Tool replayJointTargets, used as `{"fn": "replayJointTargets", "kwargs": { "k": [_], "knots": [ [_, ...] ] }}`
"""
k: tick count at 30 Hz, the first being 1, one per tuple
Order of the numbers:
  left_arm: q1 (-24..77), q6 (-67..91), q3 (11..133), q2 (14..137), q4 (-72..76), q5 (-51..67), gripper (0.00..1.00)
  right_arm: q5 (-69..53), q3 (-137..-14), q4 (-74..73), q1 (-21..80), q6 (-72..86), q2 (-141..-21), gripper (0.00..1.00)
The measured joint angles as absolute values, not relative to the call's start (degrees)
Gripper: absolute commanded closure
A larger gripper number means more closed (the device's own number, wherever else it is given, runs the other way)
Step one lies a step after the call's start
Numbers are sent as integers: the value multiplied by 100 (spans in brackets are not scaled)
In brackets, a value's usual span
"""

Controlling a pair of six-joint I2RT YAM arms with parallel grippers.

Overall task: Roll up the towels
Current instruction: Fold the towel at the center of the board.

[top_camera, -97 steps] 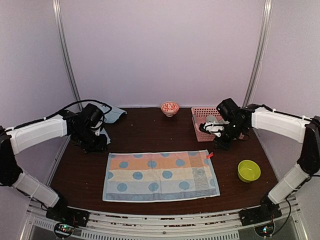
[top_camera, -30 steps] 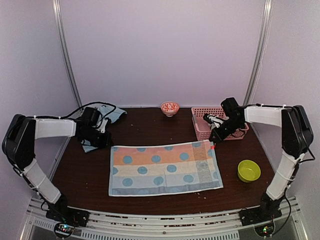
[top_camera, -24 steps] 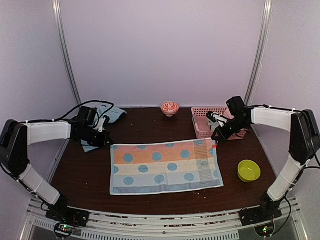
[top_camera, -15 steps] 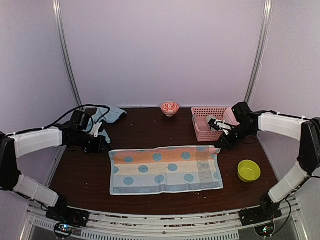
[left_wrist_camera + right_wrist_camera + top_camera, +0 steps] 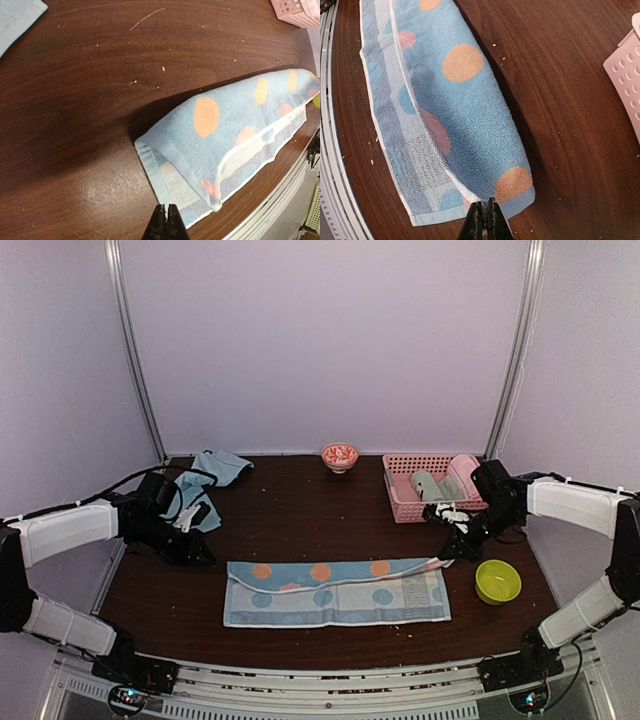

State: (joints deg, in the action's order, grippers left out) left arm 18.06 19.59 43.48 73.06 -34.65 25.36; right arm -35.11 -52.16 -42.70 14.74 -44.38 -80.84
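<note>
The spotted towel point(image 5: 337, 592) lies along the near part of the table, folded lengthwise, its light-blue side with orange spots on top. My right gripper point(image 5: 443, 556) point(image 5: 487, 207) is shut on the upper layer's corner at the towel's right end, with cloth pinched between the fingers. My left gripper point(image 5: 203, 555) point(image 5: 167, 212) is shut at the left end, its tips over the lower layer. The upper layer's left corner point(image 5: 215, 204) lies free beside it. The plain towel point(image 5: 215, 475) point(image 5: 17, 15) sits crumpled at the back left.
A pink basket point(image 5: 400, 510) point(image 5: 625, 75) with rolled cloths stands at the back right. A lime-green bowl point(image 5: 497, 581) sits right of the towel's end. A small red-and-white bowl point(image 5: 340, 455) is at the back centre. The table's front rail point(image 5: 295, 185) runs close to the towel.
The spotted towel's far long edge has been carried toward the near edge, folding the towel in half lengthwise. Both grippers moved nearer and are now shut.
</note>
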Motion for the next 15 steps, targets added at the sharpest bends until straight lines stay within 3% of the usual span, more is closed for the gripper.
{"fn": "replayJointTargets", "kwargs": {
  "k": [6, 8, 10, 15],
  "knots": [
    [1883, 1920, 4338, 7382, -3671, 2552, 98, -3527, -5039, -4429, 1551, -4692, -7964, 100],
    [1916, 1894, 4340, 7406, -3701, 2556, 78, -3524, -5028, -4451, 1579, -4729, -7966, 100],
    [1940, 1890, 4351, 7450, -3778, 2558, 67, -3527, -5028, -4456, 1586, -4757, -7966, 100],
    [1970, 2102, 4418, 7776, -3913, 2622, 63, -3527, -5028, -4456, 1588, -4764, -7990, 100]
  ]
}}
